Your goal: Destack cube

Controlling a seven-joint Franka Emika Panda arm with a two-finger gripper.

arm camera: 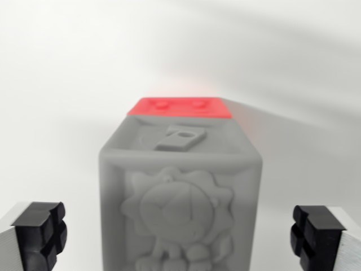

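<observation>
Wrist view: grey cube (180, 197) with embossed lion face sits centred, a red cube (179, 106) behind or beneath it; likely light, rigid plastic; grip the flat flanks; pincer (180, 234) spread wide, empty; white counter (67, 84).

The near cube (180, 197) stands between the pincer (179, 234) fingers, untouched; another cube (179, 106) sits beyond it.

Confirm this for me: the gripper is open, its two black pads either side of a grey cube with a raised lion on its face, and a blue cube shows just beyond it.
One detail is wrong: the cube beyond is red, not blue, as the wrist view shows. The rest stands: the gripper is open, its black pads either side of the grey cube with the raised lion.
</observation>
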